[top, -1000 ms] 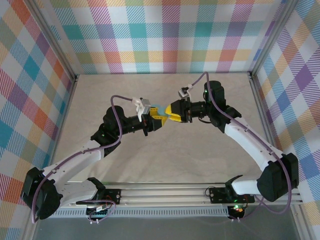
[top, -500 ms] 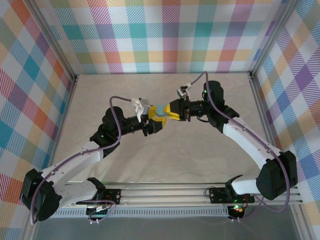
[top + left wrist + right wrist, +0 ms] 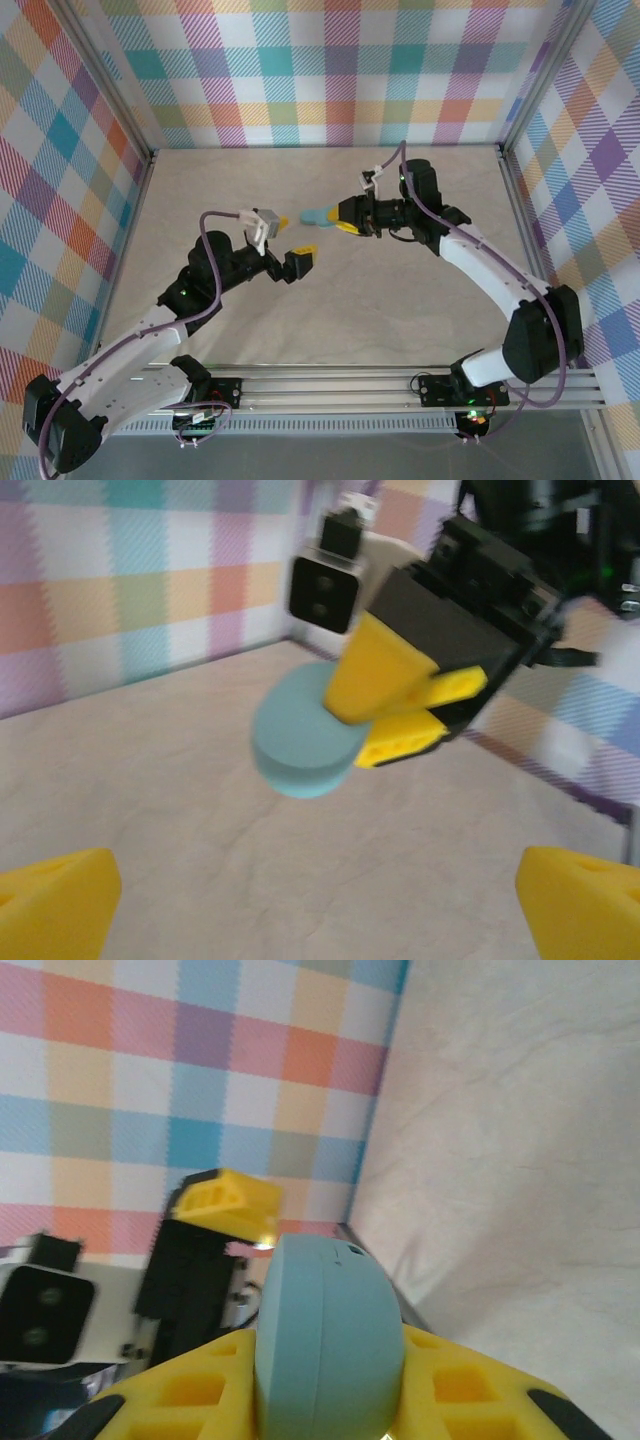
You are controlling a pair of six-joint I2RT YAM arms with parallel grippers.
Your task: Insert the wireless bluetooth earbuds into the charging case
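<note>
- Pinching the light blue charging case [image 3: 320, 216] between the right jaws, yellow pads [image 3: 347, 222] pressed on its two broad faces.
- Plain in the right wrist view too: case [image 3: 325, 1340] standing edge-on, clamped between the two yellow fingers [image 3: 200, 1400].
- Held at the far middle of the scene, just left of the right arm [image 3: 480, 270] at its wrist end, seemingly lifted clear of the beige tabletop [image 3: 400, 320].
- Looks closed: one smooth rounded pebble, with a tiny dark dot near its upper edge in the right wrist view.
- Spread wide on the left jaws: in the left wrist view, one yellow fingertip [image 3: 55, 905] at the bottom left corner, the other at the bottom right, bare tabletop [image 3: 300, 880] between them.
- Gripping nothing on the left side.
- Apart from the case: left jaws nearer and to the left of it from above, at the end of the left arm [image 3: 150, 335], pointing towards it across a gap.
- Straight ahead in the left wrist view, the case [image 3: 300, 735] sticking out leftwards from the right jaws, slightly blurred.
- Around the tabletop, plaid walls [image 3: 330, 70] on the left, far and right sides.
- Along the near edge, a metal rail [image 3: 330, 385] carrying both arm bases.
</note>
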